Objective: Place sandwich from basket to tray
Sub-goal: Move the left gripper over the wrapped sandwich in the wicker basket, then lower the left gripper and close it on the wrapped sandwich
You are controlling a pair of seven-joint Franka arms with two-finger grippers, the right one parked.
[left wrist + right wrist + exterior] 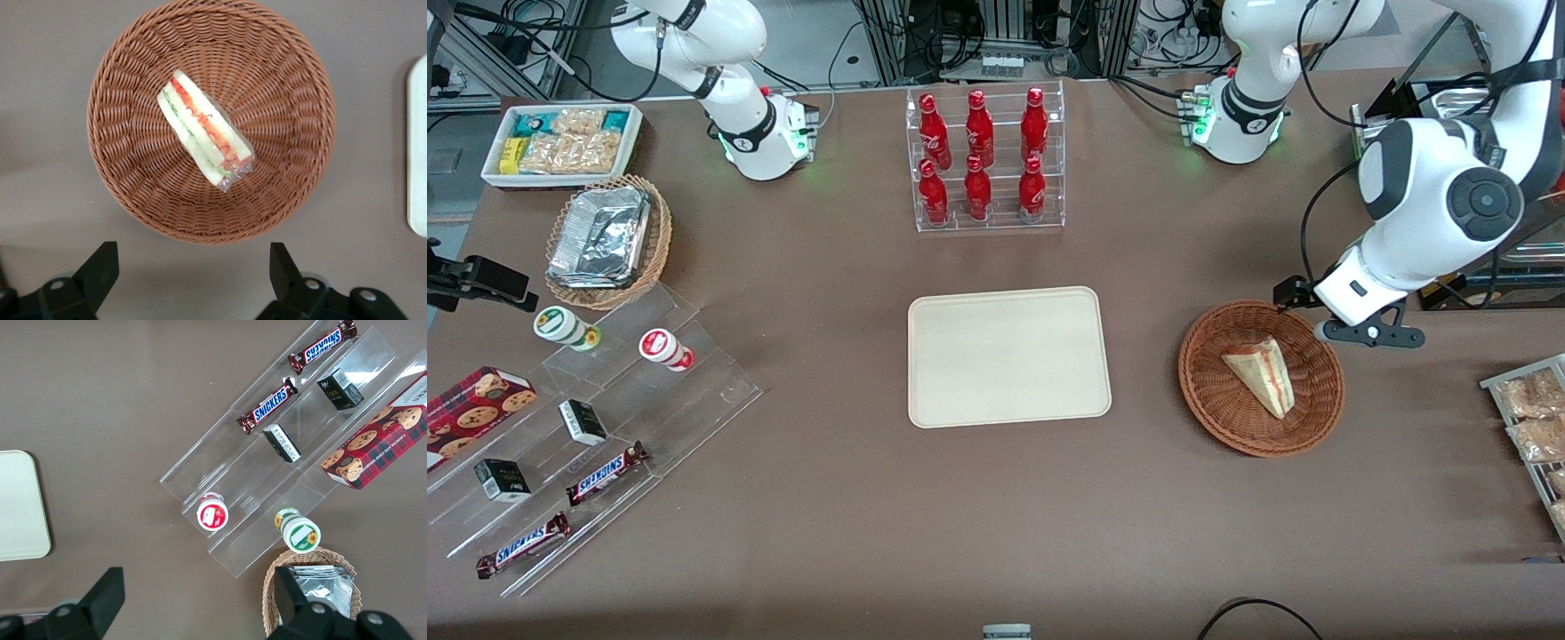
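The sandwich [1263, 373] [203, 137], a wrapped white wedge with red and green filling, lies in the middle of the round reddish-brown basket [1200, 391] [287, 80]. My gripper [1368, 333] [192, 267] hovers above the table just outside the basket's rim, on the side farther from the front camera and toward the working arm's end. Its fingers [100, 267] are spread wide and open, with only bare table between them. The cream tray [1009, 356] [419, 153] lies beside the basket, toward the middle of the table, with nothing on it.
A clear rack of red bottles [983, 160] stands farther from the front camera than the tray. A stepped acrylic stand with snacks [596, 418], a tan basket of foil containers [609, 240] and a white snack box [560, 142] sit toward the parked arm's end. Packets [1534, 418] lie near the basket.
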